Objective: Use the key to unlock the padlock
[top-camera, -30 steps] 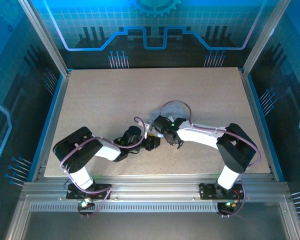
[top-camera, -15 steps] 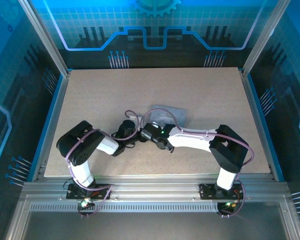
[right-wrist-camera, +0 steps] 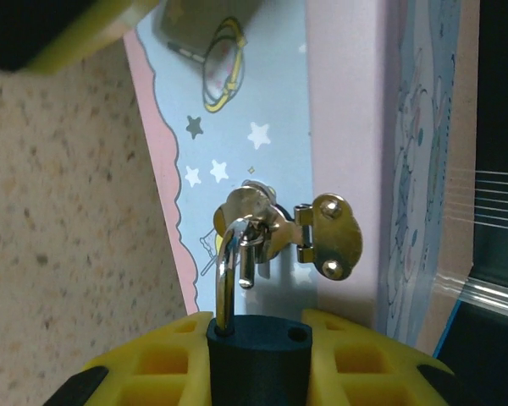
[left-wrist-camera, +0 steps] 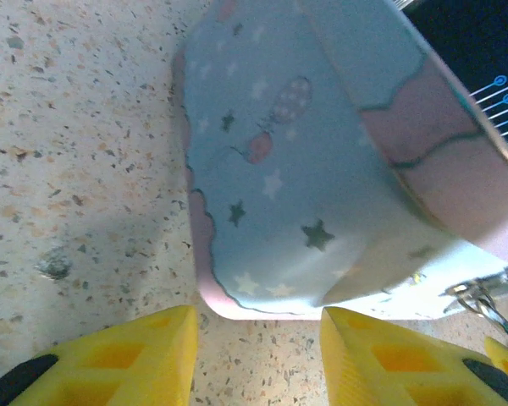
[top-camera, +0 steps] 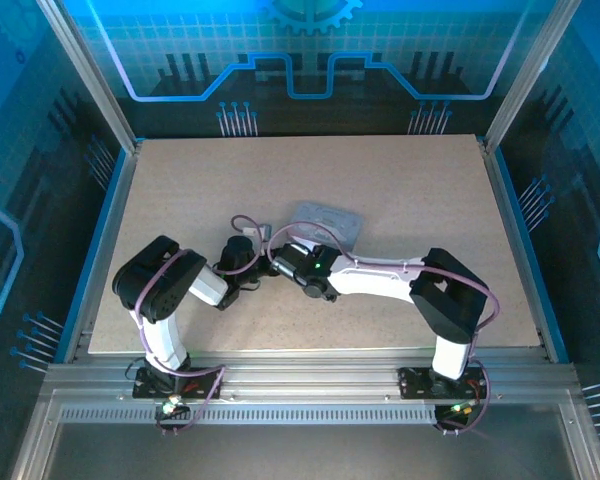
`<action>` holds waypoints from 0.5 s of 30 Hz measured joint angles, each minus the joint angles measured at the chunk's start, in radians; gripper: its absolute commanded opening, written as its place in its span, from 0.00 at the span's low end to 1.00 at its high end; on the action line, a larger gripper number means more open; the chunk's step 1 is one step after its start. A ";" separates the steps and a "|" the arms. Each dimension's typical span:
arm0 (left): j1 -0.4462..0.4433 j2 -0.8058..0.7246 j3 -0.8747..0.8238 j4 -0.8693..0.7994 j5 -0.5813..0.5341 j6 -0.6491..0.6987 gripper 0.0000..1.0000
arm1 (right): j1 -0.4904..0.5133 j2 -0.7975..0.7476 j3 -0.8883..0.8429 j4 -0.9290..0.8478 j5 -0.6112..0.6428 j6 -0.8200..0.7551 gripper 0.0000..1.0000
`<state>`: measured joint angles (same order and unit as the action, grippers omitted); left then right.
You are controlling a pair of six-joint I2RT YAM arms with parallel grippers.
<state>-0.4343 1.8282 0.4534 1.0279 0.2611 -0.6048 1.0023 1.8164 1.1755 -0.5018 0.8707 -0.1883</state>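
Observation:
The dark padlock point(right-wrist-camera: 258, 359) is pinched between my right gripper's point(right-wrist-camera: 258, 338) yellow fingers point(right-wrist-camera: 148, 372). Its silver shackle point(right-wrist-camera: 226, 271) stands swung open: one leg sits in the body, the other hangs free through the tin's brass hasp point(right-wrist-camera: 322, 237). A thin ring with a small handle is printed on the tin's wall under a yellow finger. My left gripper point(left-wrist-camera: 258, 326) is open over bare table, just in front of the pale tin point(left-wrist-camera: 296, 186). Seen from above, the two grippers point(top-camera: 242, 262) point(top-camera: 292, 262) meet beside the tin point(top-camera: 330, 222).
The speckled table point(top-camera: 400, 180) stretches free behind and to the right of the tin. Blue rails point(top-camera: 100, 240) and glass walls bound it. Purple cables point(top-camera: 242, 225) loop over both wrists.
Both wrists have swung left and farther from the near edge, toward the tin's left end. The tin, earlier partly covered by the right arm's cable, now shows more fully.

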 measured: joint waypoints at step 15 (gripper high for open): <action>0.064 0.019 -0.061 0.134 0.116 -0.034 0.39 | -0.159 0.003 0.022 -0.102 -0.449 0.133 0.00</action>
<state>-0.3698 1.8469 0.3923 1.1614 0.3775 -0.6392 0.8433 1.8194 1.1976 -0.6037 0.4213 -0.0551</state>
